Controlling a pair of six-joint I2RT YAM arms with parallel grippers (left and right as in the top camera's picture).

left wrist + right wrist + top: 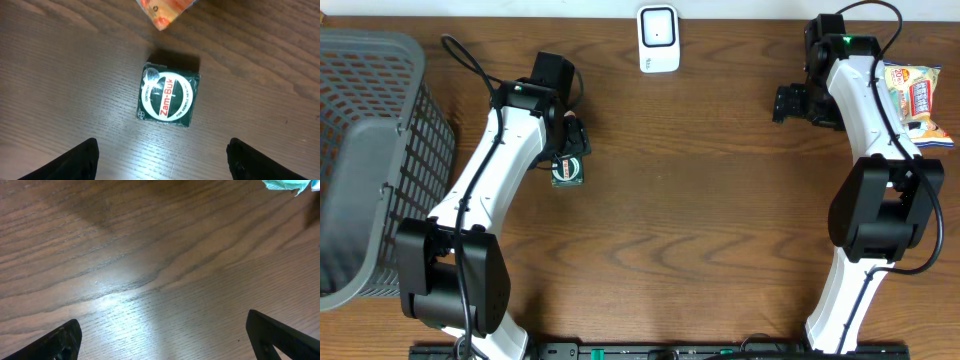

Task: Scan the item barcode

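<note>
Overhead: the left claw [570, 142] hovers over the green Zam-Buk box [567, 172], its arm reaching forward. The scanner [658, 38] sits well ahead to its right, so pickup and scan both remain. Left wrist: jaws spread, box just ahead, untouched. Right wrist: the right claw [162, 320] gapes over bare table [150, 255].

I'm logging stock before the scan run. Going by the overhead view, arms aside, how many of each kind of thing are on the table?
Grey basket: 1
White scanner: 1
Green Zam-Buk box: 1
Snack packets: 2
Total: 5
A bluish scrap beside the right-hand packet is too unclear to count.
</note>
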